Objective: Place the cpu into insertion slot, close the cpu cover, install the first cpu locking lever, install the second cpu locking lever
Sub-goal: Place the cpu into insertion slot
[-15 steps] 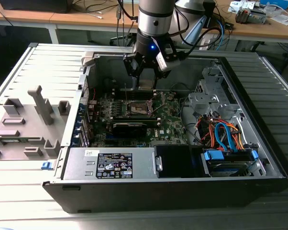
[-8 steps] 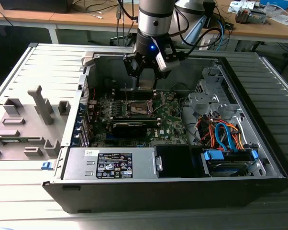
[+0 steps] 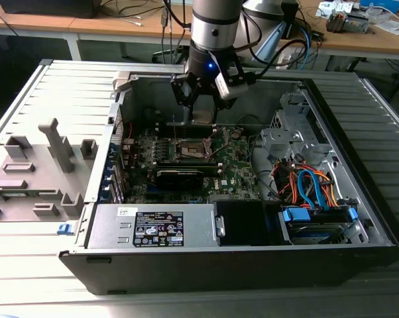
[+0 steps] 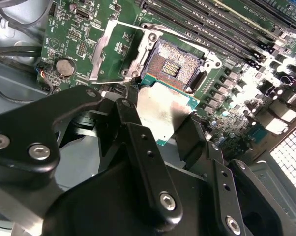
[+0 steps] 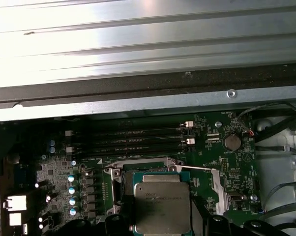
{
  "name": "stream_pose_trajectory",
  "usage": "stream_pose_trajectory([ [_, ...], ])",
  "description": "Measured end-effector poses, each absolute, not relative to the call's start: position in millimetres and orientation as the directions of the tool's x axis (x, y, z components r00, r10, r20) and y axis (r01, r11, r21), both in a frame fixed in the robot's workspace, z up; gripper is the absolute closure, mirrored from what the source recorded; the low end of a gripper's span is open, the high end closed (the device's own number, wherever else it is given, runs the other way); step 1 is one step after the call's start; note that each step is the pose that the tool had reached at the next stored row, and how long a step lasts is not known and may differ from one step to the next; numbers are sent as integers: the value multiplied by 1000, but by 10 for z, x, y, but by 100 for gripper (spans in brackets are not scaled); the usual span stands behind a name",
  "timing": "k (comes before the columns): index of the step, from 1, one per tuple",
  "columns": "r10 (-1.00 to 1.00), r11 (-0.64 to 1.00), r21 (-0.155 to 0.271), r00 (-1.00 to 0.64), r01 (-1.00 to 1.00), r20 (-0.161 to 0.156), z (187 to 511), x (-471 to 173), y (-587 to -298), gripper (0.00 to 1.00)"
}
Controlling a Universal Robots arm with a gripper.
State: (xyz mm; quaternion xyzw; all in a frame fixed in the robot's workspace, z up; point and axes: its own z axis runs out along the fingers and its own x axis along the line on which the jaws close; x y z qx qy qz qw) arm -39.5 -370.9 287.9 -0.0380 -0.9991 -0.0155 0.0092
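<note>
We find the gripper point(image 3: 203, 112) inside the open computer case point(image 3: 358, 218), narrowed onto the cpu point(image 3: 203, 118) and holding it by two opposite edges. In the second wrist view the cpu point(image 4: 163, 107) sits between the black fingers point(image 4: 133, 98) with its metal top facing the camera.

The deciding relation is cpu to insertion slot. On the exterior view's clock face, the insertion slot point(image 3: 191, 150) lies at about 6 o'clock from the gripper, near but apart. The cpu hangs above the board and is not seated. The second wrist view shows the insertion slot point(image 4: 173, 66) with its pin field bare just beyond the cpu's far edge. The cpu is square, so it has no long axis. We judge its edges roughly parallel to the socket frame.

The cpu cover point(image 4: 100, 54) is swung open to one side of the socket, so it is not over the opening. The memory slots point(image 4: 222, 24) run along an adjacent side. A coin cell point(image 4: 65, 67) lies beyond the cover. The power supply box point(image 3: 156, 225) sits at 6 o'clock in the case, well apart.
</note>
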Motion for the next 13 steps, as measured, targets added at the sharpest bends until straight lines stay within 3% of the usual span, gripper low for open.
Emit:
stream_pose_trajectory([
  [13, 99, 995, 30, -995, 99, 19, 2870, -395, -3709, 45],
])
